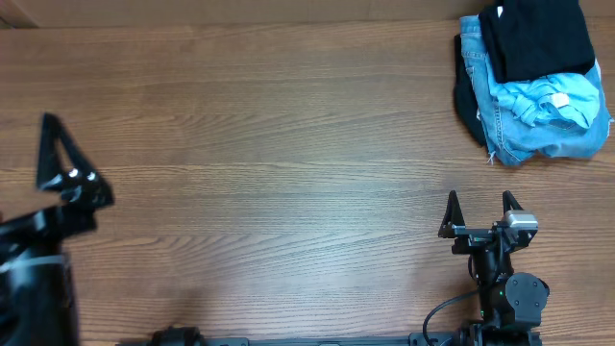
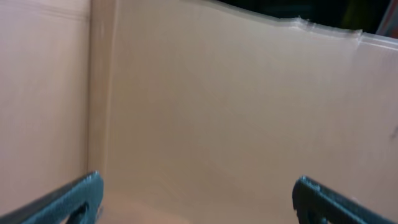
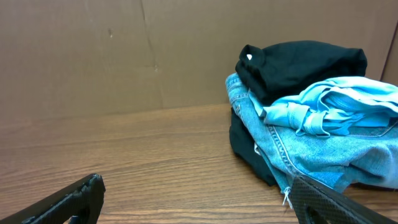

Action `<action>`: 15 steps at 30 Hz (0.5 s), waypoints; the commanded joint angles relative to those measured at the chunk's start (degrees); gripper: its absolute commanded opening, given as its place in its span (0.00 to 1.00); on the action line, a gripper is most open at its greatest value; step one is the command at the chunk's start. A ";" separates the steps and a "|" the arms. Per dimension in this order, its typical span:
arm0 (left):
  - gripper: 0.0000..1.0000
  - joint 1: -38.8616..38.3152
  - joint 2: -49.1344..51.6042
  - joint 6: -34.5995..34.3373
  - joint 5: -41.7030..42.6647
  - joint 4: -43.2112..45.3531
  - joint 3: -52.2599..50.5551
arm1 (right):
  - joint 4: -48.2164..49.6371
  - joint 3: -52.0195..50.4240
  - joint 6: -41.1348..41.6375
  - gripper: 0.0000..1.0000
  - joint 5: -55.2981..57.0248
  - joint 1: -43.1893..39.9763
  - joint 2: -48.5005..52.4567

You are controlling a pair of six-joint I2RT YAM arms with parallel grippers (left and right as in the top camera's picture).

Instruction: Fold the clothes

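The black T-shirt (image 1: pixel 535 38) lies crumpled on top of a pile at the table's far right corner. In the right wrist view the T-shirt (image 3: pixel 311 62) shows a small white label (image 3: pixel 250 56). My right gripper (image 1: pixel 479 197) stands open near the front edge, well short of the pile, with nothing between its fingers. Seen from its own wrist, the right gripper (image 3: pixel 198 183) points at the pile's left side. My left gripper (image 1: pixel 75 163) is at the far left edge, open and empty. In its wrist view the left gripper (image 2: pixel 198 183) faces only a cardboard wall.
Blue denim jeans (image 1: pixel 480 67) and a light blue shirt (image 1: pixel 553 101) lie under the T-shirt; more black fabric (image 3: pixel 245 146) pokes out beneath the jeans. A cardboard wall (image 3: pixel 124 56) lines the back of the wooden table (image 1: pixel 288 144).
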 commanded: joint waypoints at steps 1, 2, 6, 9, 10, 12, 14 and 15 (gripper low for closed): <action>1.00 0.04 -6.27 -3.72 1.84 11.21 -18.10 | 0.24 -0.59 0.22 1.00 0.52 0.37 -0.46; 1.00 0.04 -8.39 -5.60 1.81 15.72 -24.57 | 0.24 -0.59 0.22 1.00 0.52 0.37 -0.46; 1.00 0.04 -18.08 -12.50 1.79 27.65 -45.31 | 0.24 -0.59 0.22 1.00 0.52 0.37 -0.46; 1.00 0.04 -24.92 -12.61 1.81 35.80 -56.61 | 0.24 -0.59 0.22 1.00 0.50 0.37 -0.46; 1.00 0.04 -26.71 -12.61 1.79 38.10 -59.60 | 0.24 -0.59 0.22 1.00 0.52 0.37 -0.46; 1.00 0.04 -29.70 -12.61 1.79 40.30 -64.35 | 0.24 -0.59 0.22 1.00 0.52 0.37 -0.46; 1.00 0.04 -31.71 -12.61 1.79 40.44 -66.47 | 0.24 -0.59 0.22 1.00 0.50 0.37 -0.46; 1.00 0.04 -33.24 -12.63 1.84 40.46 -67.84 | 0.24 -0.59 0.22 1.00 0.52 0.37 -0.46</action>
